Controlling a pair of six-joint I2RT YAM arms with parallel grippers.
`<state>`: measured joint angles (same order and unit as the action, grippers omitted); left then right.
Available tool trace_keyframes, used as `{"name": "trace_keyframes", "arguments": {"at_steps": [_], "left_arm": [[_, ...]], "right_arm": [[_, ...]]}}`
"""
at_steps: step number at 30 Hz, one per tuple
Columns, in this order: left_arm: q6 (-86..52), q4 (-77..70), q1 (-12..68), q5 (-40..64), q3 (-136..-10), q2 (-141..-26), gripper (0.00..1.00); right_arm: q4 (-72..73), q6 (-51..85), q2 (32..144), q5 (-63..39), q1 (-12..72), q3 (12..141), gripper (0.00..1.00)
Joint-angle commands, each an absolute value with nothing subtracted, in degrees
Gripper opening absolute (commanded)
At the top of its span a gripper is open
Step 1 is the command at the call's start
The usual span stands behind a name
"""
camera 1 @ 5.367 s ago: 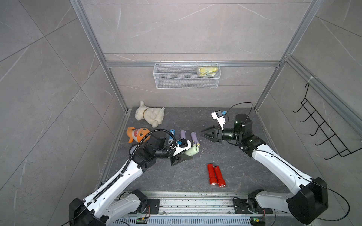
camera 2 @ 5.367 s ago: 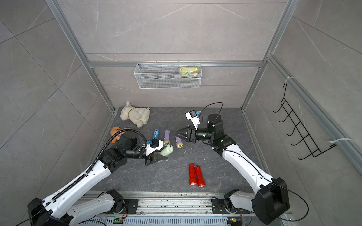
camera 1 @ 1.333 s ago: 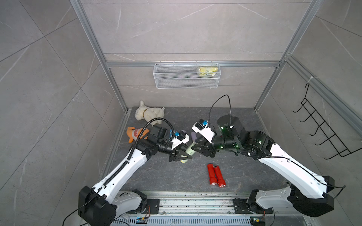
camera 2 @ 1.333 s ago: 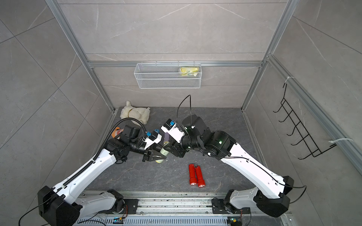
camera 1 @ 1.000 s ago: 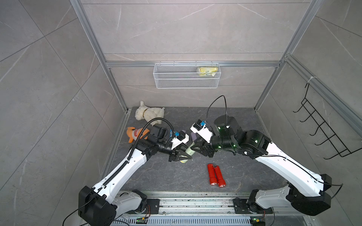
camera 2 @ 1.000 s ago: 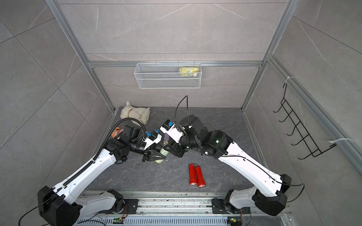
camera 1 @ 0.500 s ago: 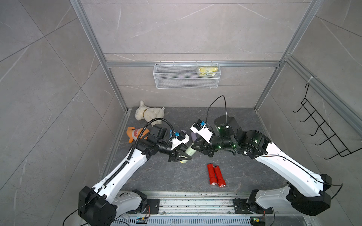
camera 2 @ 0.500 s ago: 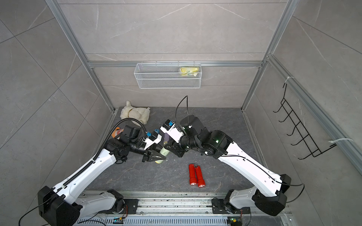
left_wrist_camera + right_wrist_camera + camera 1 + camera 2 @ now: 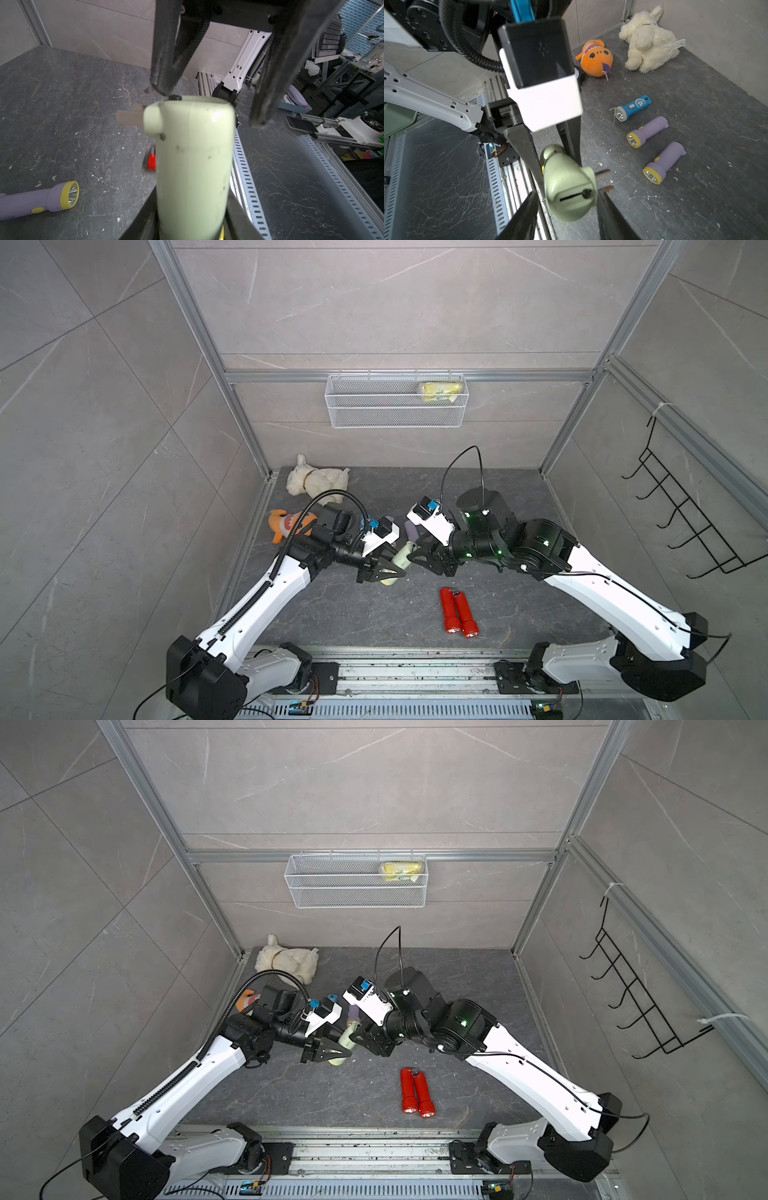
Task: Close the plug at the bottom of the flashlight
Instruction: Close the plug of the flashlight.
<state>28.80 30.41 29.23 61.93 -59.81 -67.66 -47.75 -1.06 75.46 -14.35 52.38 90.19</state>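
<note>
My left gripper [image 9: 388,570] [image 9: 192,224] is shut on the barrel of a pale green flashlight [image 9: 401,560] [image 9: 347,1038] [image 9: 193,155] and holds it off the floor, bottom end toward the right arm. The plug's two prongs [image 9: 602,172] [image 9: 128,118] stick out sideways from that end. The end face shows a slot and a black screw. My right gripper [image 9: 419,558] [image 9: 566,193] stands open, with one finger on each side of the bottom end. One fingertip [image 9: 162,87] touches the rim; the other is apart from it.
Two red flashlights [image 9: 457,612] lie near the front rail. Two purple flashlights [image 9: 648,131] [image 9: 664,162] and a blue one [image 9: 632,107] lie behind the arms, with an orange plush [image 9: 596,58] and a white plush [image 9: 648,39]. A wire basket [image 9: 395,400] hangs on the back wall.
Since the oldest frames the right arm has swung in from the back to the flashlight's bottom end. Over the last second both arms have stayed almost still.
</note>
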Motion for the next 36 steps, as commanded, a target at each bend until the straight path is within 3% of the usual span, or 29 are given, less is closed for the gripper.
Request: {"name": "trace_keyframes", "arguments": {"at_steps": [1,15,31,36], "left_arm": [[29.10,28.72,28.96,65.13,-61.70,-66.25,0.00],[29.53,29.36,28.82,65.03,-61.55,-66.17,0.00],[29.79,30.15,28.82,65.74,-61.38,-66.36,0.00],[29.79,29.97,28.78,65.66,-61.61,-66.85,0.00]], "right_arm": [[-48.51,-0.27,74.85,-14.55,51.66,89.65,0.50],[-48.25,-0.17,77.21,-18.19,51.50,89.63,0.46],[-49.11,-2.01,78.04,-14.96,51.41,93.22,0.52],[-49.78,-2.16,78.59,-16.45,51.48,94.22,0.48]]}}
